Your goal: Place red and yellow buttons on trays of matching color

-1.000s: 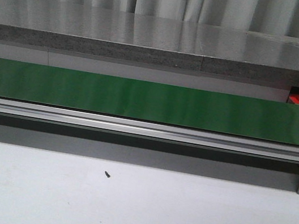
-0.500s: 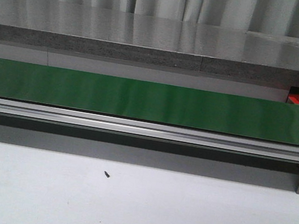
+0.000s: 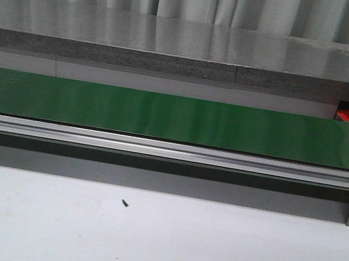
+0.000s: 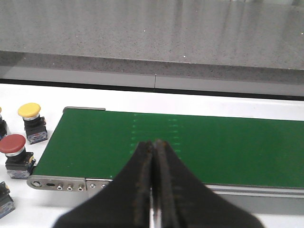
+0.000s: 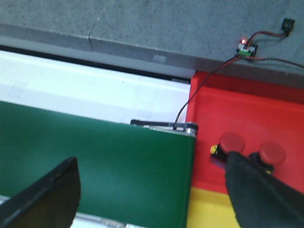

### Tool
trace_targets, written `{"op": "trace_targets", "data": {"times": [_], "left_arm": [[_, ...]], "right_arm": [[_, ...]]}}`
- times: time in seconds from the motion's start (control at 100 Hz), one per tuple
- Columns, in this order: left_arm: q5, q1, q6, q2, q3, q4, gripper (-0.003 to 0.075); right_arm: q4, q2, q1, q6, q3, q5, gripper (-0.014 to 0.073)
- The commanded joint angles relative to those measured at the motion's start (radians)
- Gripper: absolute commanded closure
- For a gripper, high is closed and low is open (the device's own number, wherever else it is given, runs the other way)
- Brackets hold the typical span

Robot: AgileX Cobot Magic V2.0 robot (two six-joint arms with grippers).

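Note:
In the left wrist view a yellow button [image 4: 30, 111] and a red button [image 4: 13, 144] stand on the white table beside the end of the green belt [image 4: 190, 142]. My left gripper [image 4: 153, 142] is shut and empty over that belt end. In the right wrist view two red buttons [image 5: 232, 142] [image 5: 271, 153] sit on the red tray [image 5: 247, 114], and the yellow tray [image 5: 209, 213] lies beside it. My right gripper [image 5: 152, 190] hangs open over the other belt end. The front view shows neither gripper and no buttons.
The green belt [image 3: 176, 117] runs across the front view on an aluminium frame [image 3: 158, 149]. Behind it stands a grey counter [image 3: 175, 43]. A small circuit board with wires [image 5: 246, 49] lies near the red tray. Parts of further button bases [image 4: 4, 202] show at the left wrist view's edge.

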Motion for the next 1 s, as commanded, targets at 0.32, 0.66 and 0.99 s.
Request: {"op": "trace_targets", "data": {"times": [0.32, 0.66, 0.99], "left_arm": [[-0.076, -0.008, 0.0, 0.004, -0.028, -0.012, 0.074], [-0.092, -0.008, 0.0, 0.004, -0.028, -0.012, 0.074], [-0.096, -0.008, 0.0, 0.004, -0.028, -0.012, 0.074]], "right_arm": [[0.027, -0.477, -0.001, -0.01, 0.415, -0.213, 0.011], [0.027, -0.562, -0.001, -0.01, 0.453, -0.202, 0.0657], [0.027, -0.562, -0.001, -0.01, 0.453, -0.203, 0.0661]]}}
